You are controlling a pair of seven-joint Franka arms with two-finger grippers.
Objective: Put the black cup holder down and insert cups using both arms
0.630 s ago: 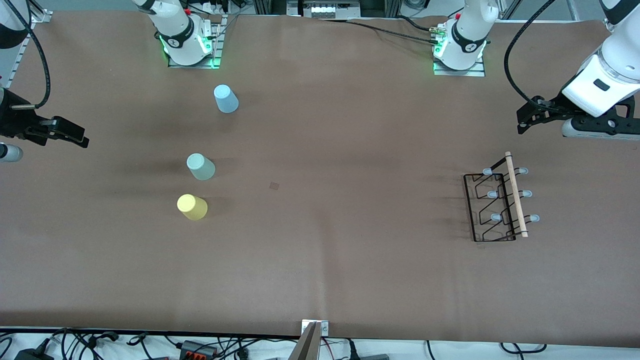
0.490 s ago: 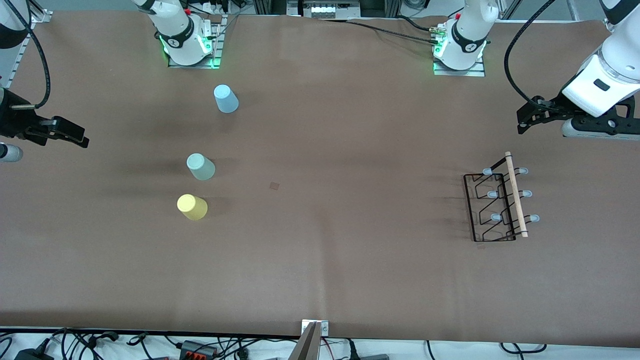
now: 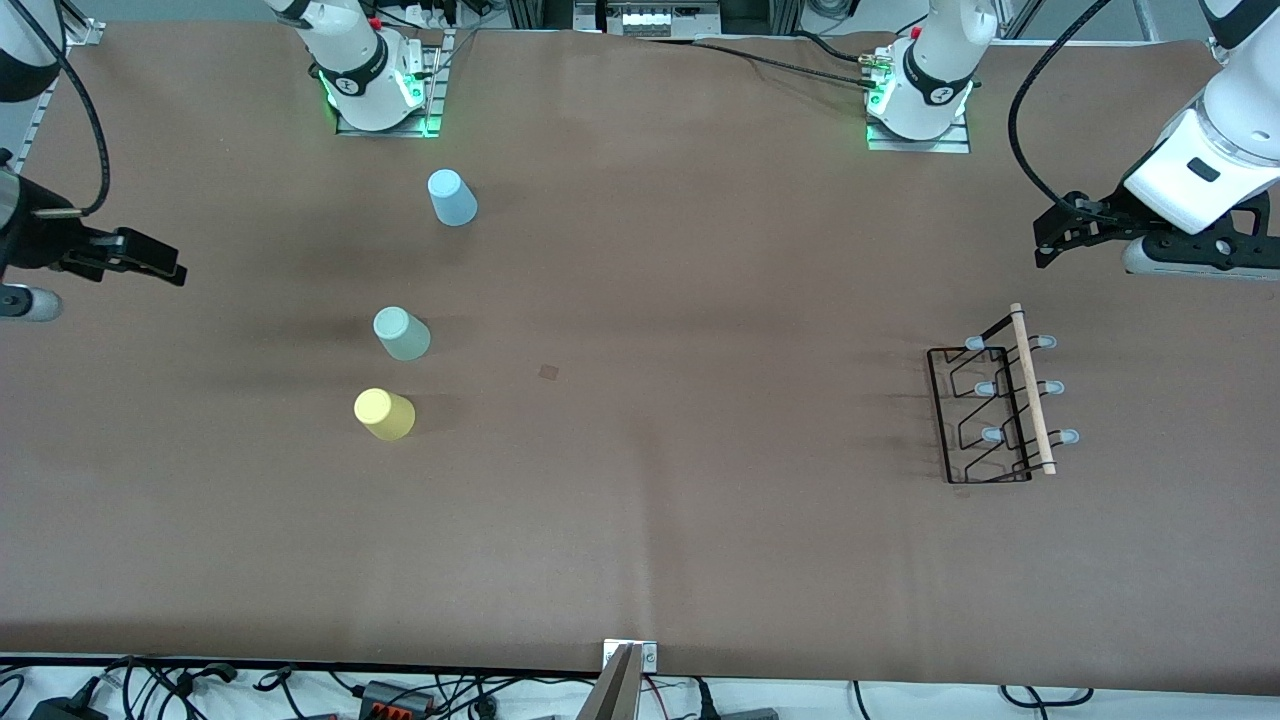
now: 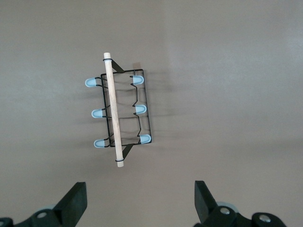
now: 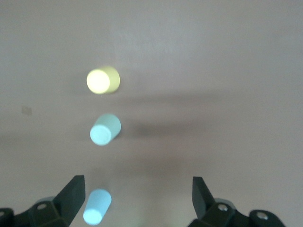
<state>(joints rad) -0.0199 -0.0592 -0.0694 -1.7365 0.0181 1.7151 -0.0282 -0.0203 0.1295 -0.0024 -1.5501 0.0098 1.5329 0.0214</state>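
Cups sit upside down on their rims toward the right arm's end of the table — the light blue cup (image 3: 452, 197) nearest the bases, the pale green cup (image 3: 401, 333) and yellow cup (image 3: 384, 414) nearer the front camera — which we judge leaves their tapered walls free to pinch. We see the black cup holder (image 3: 995, 408) upright well apart, toward the left arm's end, rod handle (image 4: 112, 109) exposed. Both are empty with jaws spread wide: the left gripper (image 4: 138, 204) over the table beside the holder, the right gripper (image 5: 137, 201) near the cups.
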